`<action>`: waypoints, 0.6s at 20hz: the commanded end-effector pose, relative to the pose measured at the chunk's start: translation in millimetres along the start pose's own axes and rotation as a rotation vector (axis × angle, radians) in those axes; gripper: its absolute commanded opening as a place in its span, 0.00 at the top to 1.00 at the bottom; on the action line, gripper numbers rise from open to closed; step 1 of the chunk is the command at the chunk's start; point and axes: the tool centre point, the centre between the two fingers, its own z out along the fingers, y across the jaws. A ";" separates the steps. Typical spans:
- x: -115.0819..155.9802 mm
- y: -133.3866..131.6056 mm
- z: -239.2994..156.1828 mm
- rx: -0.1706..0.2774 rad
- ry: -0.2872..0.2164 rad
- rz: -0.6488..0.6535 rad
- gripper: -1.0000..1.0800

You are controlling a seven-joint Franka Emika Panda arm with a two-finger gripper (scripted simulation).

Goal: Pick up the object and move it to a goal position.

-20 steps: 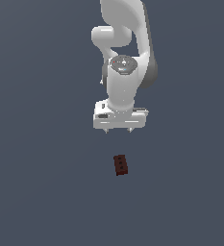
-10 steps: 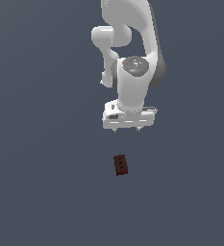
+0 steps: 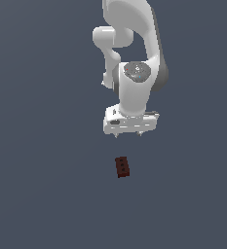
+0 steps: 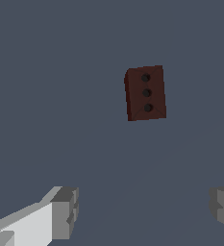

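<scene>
The object is a small dark red-brown block [image 3: 122,167] with three dark holes along its top face. It lies flat on the dark grey surface, lower in the exterior view than the arm. In the wrist view the block [image 4: 145,92] lies apart from the fingers, beyond them. My white gripper [image 3: 128,134] hangs above the surface, a short way off the block, and touches nothing. It is open and empty: the two grey fingertips [image 4: 68,213] stand wide apart in the wrist view.
The white arm [image 3: 134,53] rises over the gripper toward the exterior view's top. The plain dark grey surface [image 3: 47,146] fills both views. No goal marker shows.
The gripper has moved down and a little toward the exterior view's right, closer to the block. The block has not moved.
</scene>
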 end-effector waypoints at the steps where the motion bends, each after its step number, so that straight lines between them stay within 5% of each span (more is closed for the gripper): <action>1: 7.1 1.9 4.7 -0.001 0.000 -0.006 0.04; 12: 58.0 17.1 45.2 -0.008 0.003 -0.050 0.04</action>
